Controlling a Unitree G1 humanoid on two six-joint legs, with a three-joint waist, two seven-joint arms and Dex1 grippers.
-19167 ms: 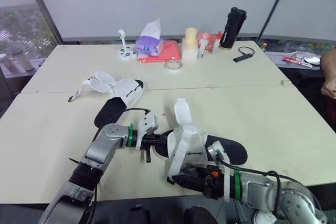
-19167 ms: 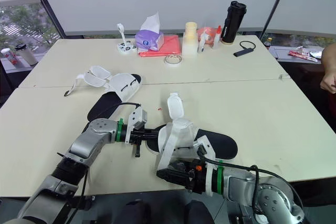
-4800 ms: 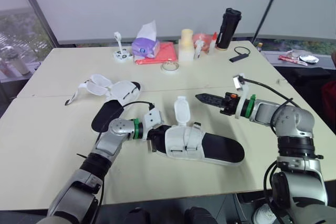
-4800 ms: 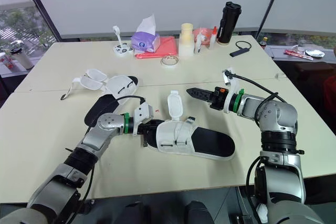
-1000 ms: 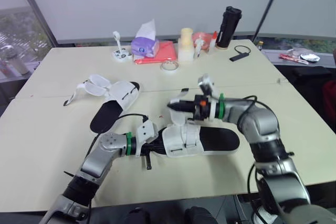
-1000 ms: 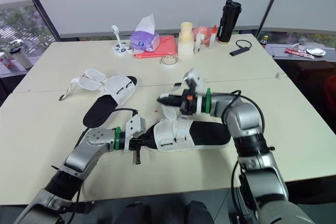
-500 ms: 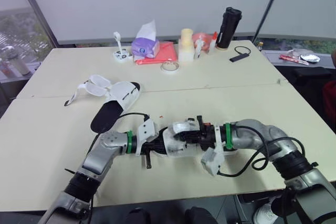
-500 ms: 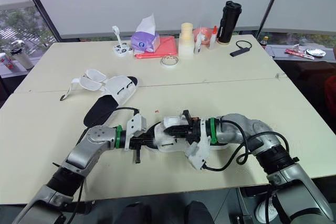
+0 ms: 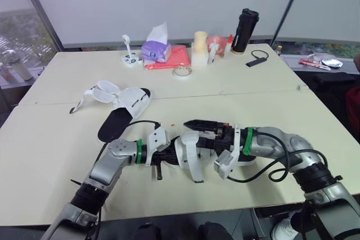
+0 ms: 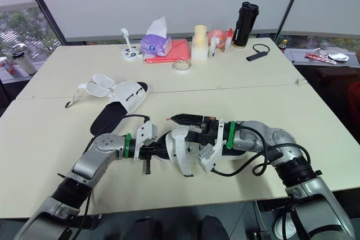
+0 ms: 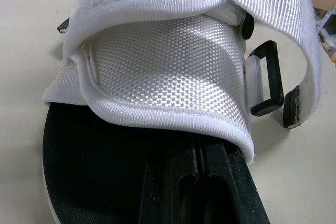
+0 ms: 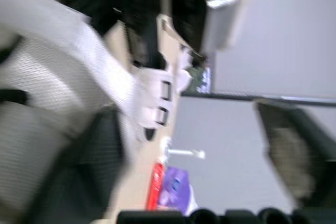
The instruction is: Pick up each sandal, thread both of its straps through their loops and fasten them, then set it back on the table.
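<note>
Near sandal (image 9: 188,147): a white woven upper on a black sole. It lies on the surface (image 9: 270,99) close to the robot's front edge, between the two arms.
Long axis: runs across the robot from its left to its right. One end points at the left arm, and the rest of the sole goes under the right forearm.
Hanging strap (image 9: 194,170): one white strap droops loose over the side of the sandal nearest the robot and looks unfastened.
Black loop (image 11: 266,80): a rectangular buckle at the edge of the upper, with a strap end just beside it and not through it.
Left hand (image 9: 167,155): shut and resting on the sole at the sandal's left end, with its fingers reaching in under the upper.
Right hand (image 9: 194,123): fingers wide apart with nothing seen between them. It hovers just above the upper and points toward the robot's left, along the sandal's length.
Nearer arm, as a judgement: the right hand is the free one and sits closest to the straps, so the threading should fall to it.
Second sandal (image 9: 125,104): lies farther back on the left with its straps open, well apart from both hands.
</note>
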